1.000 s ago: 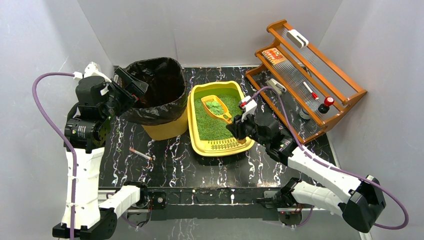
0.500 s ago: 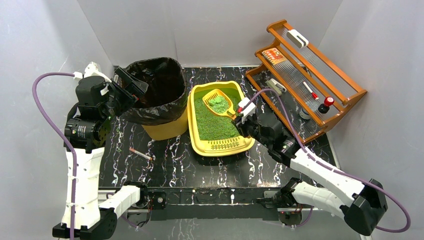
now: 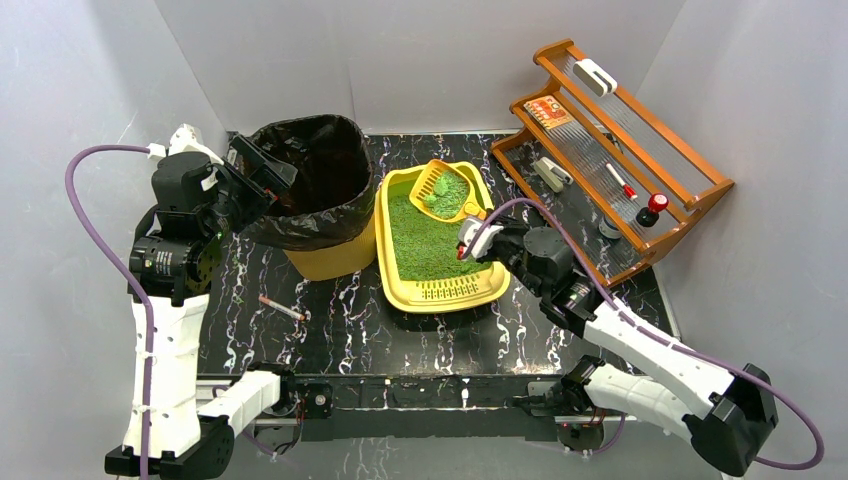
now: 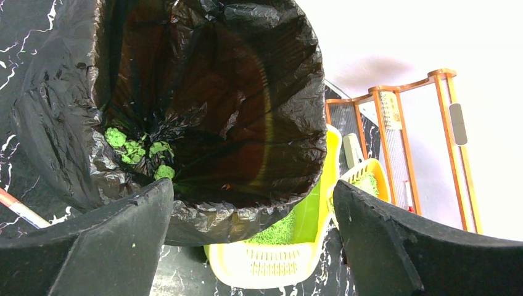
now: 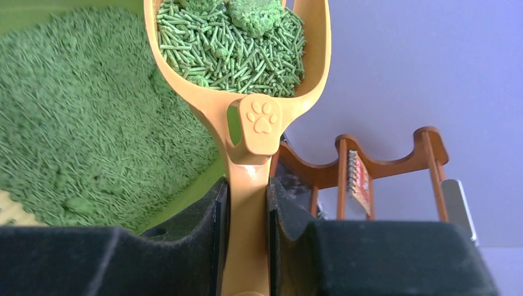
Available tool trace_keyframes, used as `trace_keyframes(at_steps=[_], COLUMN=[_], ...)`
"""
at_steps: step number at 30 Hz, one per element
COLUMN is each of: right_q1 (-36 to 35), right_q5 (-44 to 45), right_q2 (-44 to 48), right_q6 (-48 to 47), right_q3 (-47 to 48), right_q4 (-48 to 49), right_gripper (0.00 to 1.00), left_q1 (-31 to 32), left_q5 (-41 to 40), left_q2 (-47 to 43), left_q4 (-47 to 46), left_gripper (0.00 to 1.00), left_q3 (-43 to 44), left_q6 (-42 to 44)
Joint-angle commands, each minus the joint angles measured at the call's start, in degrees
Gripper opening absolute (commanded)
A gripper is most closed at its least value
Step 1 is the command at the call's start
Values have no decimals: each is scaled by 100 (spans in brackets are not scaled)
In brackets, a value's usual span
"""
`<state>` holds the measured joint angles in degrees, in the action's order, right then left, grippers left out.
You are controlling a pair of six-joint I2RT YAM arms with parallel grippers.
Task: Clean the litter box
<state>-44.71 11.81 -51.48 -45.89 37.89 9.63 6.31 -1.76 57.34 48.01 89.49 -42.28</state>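
The yellow litter box [image 3: 440, 292] [image 4: 271, 268] [image 5: 185, 206] holds green litter [image 3: 425, 240] [image 5: 74, 135], with its slotted grate at the near end. My right gripper [image 3: 478, 240] [image 5: 248, 209] is shut on the handle of the orange scoop [image 3: 443, 190] [image 5: 253, 123]. The scoop is raised over the box's far right corner and carries pellets and a green clump [image 5: 253, 15]. My left gripper [image 3: 262, 165] [image 4: 253, 240] stands open at the left rim of the yellow bin with the black bag [image 3: 308, 190] [image 4: 203, 105], nothing between its fingers. Green clumps [image 4: 132, 151] lie in the bag.
A wooden rack [image 3: 610, 150] with small items stands at the back right, to the right of the scoop. A thin stick [image 3: 282, 308] lies on the black marble table [image 3: 330, 330] in front of the bin. White walls close in on three sides.
My right gripper has lifted the loaded scoop out of the litter and carried it toward the far right corner of the box. The left arm has not moved.
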Motion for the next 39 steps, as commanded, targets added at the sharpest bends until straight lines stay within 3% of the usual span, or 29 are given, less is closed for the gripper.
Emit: trace_keyframes(at_steps=[1, 8, 15, 20, 21, 27, 34, 39], right_q1=[-12, -12, -12, -12, -6, 220, 338, 380], right_q5=[164, 49, -96, -290, -321, -1106, -1565, -1738], right_q2=[-107, -344, -626, -977, -1170, -1262, -1770, -1793], right_q6=[-1075, -1440, -1016, -124, 727, 1907, 2721, 2920], right_q3=[255, 619, 1035, 1416, 1674, 1699, 2127, 2113], right_q4=[205, -622, -1445, -2085, -2474, -2621, -3385, -3308], right_gripper=[0, 0, 0, 0, 0, 0, 0, 0], left_q1=[22, 20, 20, 20, 20, 20, 20, 20], left_q5=[105, 62, 66, 62, 42, 43, 40, 55], left_q2=[5, 1, -8, -30, -43, -39, -62, -64], left_q4=[-107, -108, -108, -101, -82, -75, -72, -68], left_gripper=[98, 98, 98, 98, 98, 99, 98, 98], left_q3=[4, 12, -15, -12, -11, -17, -8, -29], left_q6=[34, 71, 59, 46, 45, 36, 37, 27])
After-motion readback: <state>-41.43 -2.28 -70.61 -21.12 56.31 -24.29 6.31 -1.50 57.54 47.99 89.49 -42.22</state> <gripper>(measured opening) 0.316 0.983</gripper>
